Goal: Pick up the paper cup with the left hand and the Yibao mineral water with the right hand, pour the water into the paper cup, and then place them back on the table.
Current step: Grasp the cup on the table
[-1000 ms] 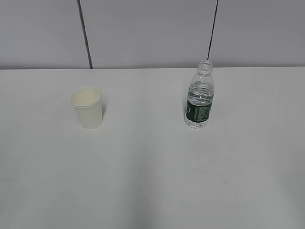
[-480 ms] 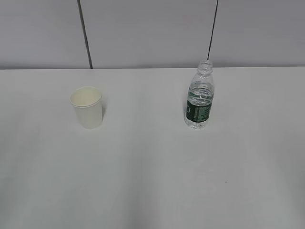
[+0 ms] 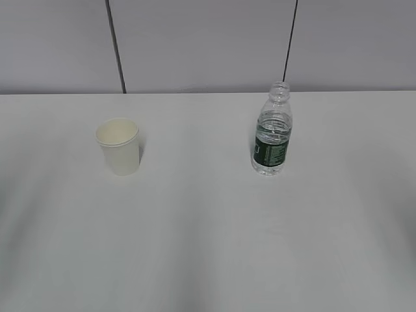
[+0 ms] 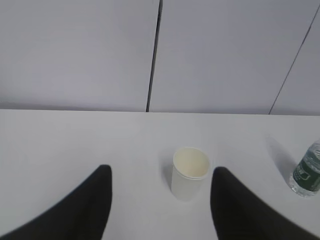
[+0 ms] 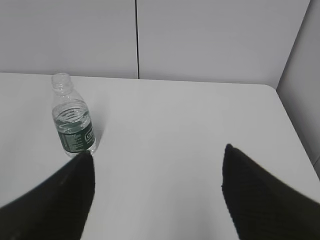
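Paper cup (image 3: 118,145) is seen upright on the table (image 3: 208,247), left of centre, empty as far as can be told. It is judged light and thin-walled, easily crushed; a gentle hold around the mid-wall below the rolled rim is advised.

Yibao mineral water (image 3: 272,129) is seen upright to the right, well apart from the cup, uncapped and partly filled. It is judged light, smooth and squeezable; the green label band is the suggested hold, since hard pressure could push water out of the open neck.

Left hand (image 4: 159,192) is held partly open, the cup between the fingers but farther off, untouched. Right hand (image 5: 157,172) is spread, the bottle far-left of its opening.

Nothing else is seen on the table; only a panelled wall (image 3: 208,45) beyond.
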Motion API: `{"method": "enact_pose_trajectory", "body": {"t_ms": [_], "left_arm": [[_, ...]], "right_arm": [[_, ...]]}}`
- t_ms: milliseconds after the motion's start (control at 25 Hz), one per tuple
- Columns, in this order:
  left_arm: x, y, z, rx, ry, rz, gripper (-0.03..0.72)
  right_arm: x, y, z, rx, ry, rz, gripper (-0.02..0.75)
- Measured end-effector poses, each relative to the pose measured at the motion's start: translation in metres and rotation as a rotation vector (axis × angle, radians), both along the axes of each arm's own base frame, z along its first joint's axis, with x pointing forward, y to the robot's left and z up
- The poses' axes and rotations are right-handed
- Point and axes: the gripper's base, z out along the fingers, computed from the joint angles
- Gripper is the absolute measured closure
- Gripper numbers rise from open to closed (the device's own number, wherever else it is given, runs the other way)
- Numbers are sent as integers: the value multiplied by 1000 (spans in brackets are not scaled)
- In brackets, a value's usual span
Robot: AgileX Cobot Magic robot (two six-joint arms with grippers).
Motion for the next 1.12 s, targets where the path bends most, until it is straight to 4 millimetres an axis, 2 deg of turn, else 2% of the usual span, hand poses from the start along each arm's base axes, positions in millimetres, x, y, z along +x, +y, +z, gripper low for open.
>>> {"method": "enact_pose_trajectory", "body": {"t_ms": [280,560,800,960,1120], "left_arm": [[44,-4,-11,48,54,-5,276],[76,-7,-20,70,49,1,274],[105,-10,-27,103,-5,1,276],[125,-12,-41,104,11,0,276],[140,-13,-55,109,48,-2,276]], "right_arm": [[42,0,-3,-1,-10,5,153],[78,0,-14,0,7,8,153],[103,0,-28,2,45,10,153],[120,0,-37,2,29,12,153],[135,0,-53,2,4,16,153]]}}
